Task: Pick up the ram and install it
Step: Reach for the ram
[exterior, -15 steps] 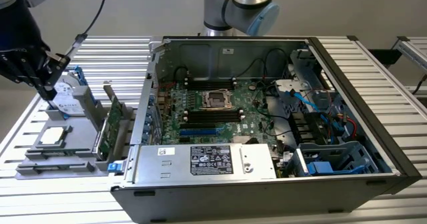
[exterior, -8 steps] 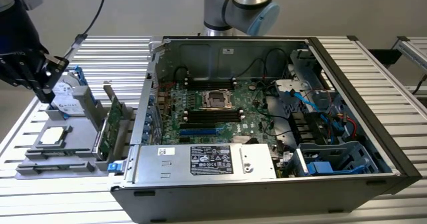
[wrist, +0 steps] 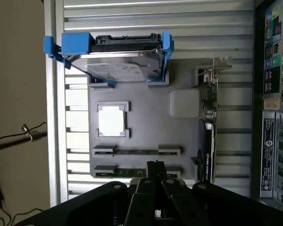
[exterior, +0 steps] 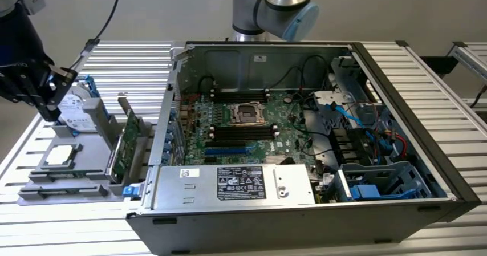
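1. gripper is held above the grey fixture tray, fingers pressed together, nothing gripped.
2. ram is seated in the tray's end holder, opposite the hard drive; a second stick lies beside it.
3. memory slots in the case beside the tray look unfilled; pick-up and installation are judged not yet done.

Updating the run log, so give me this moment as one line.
fingers: shut, empty, above gray tray | ram: in tray, not picked up | computer case: open
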### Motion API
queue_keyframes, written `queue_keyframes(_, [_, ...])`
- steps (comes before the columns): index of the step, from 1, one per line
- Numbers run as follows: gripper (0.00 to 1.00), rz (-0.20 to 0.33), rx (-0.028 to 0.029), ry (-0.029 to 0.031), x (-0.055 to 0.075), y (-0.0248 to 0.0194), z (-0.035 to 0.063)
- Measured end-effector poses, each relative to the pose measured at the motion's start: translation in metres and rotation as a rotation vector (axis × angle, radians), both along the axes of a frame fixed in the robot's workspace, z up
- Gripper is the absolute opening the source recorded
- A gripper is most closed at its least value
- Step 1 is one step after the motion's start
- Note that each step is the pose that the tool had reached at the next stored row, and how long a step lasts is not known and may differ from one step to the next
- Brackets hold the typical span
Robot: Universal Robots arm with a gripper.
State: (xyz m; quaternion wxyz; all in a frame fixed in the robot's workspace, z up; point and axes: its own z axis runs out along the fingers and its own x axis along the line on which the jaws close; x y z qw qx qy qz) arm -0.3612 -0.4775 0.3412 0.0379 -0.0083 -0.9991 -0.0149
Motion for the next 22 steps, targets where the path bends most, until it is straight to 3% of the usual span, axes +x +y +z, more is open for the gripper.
queue_keyframes(17, [0.11, 0.050, -0.0009, 0.0094, -0.003, -0.0100, -0.0036])
queue_keyframes(22, [0.11, 0.069, -0.0058, 0.0110, -0.003, -0.0112, -0.0040])
